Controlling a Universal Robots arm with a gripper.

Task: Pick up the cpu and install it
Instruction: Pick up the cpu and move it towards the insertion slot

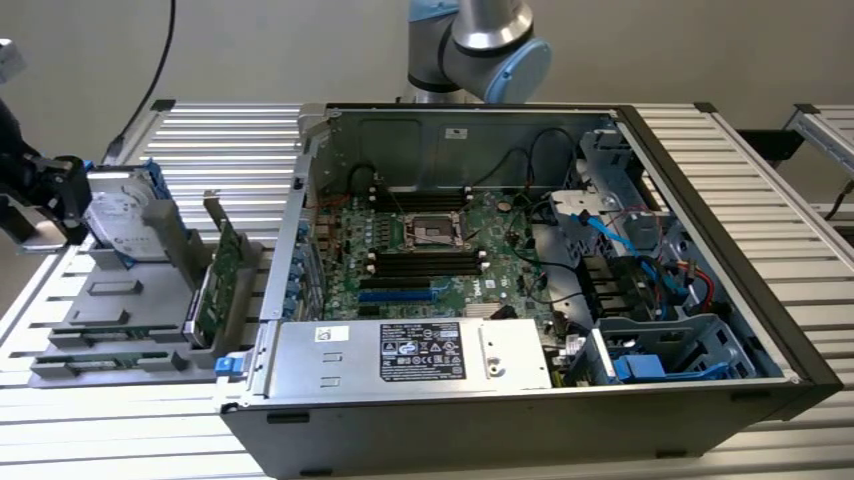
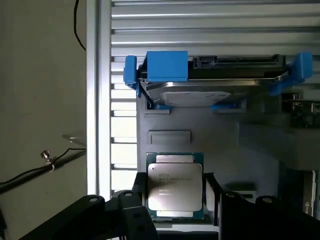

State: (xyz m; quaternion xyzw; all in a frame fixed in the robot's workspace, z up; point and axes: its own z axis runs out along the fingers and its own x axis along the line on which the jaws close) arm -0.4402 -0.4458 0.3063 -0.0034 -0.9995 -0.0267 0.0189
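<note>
- Gripper (image 2: 175, 194) sits nearest the wrist camera, down at the cpu (image 2: 175, 182), with the chip between its two sides.
- It looks clamped on the chip, not just loose around it.
- The cpu is held flat, silver lid up, clear of the grey parts fixture (image 2: 169, 136). It looks lifted, not seated there.
- On the same fixture, just past the cpu, a hard drive (image 2: 197, 96) stands on edge in a blue caddy (image 2: 167, 66). It is apart from the chip.
- In the exterior view the arm's end is over at that view's left, at the fixture's end beside the hard drive and well apart from the open PC case (image 1: 561, 440).
- Green circuit cards (image 1: 227, 265) stand in the fixture between the hard drive and the case.
- The motherboard (image 1: 400, 275) lies in the case floor, and the CPU socket (image 1: 434, 232) is near its middle. You can't see a silver lid in it, so it reads as unfilled.
- Fixture and case both rest on the slatted aluminium table (image 1: 214, 140).
- Progress, as I judge it: early. The pick of the chip is done, with the gripper closed on it.
- The carry to the case and seating in the socket are both left to do.
</note>
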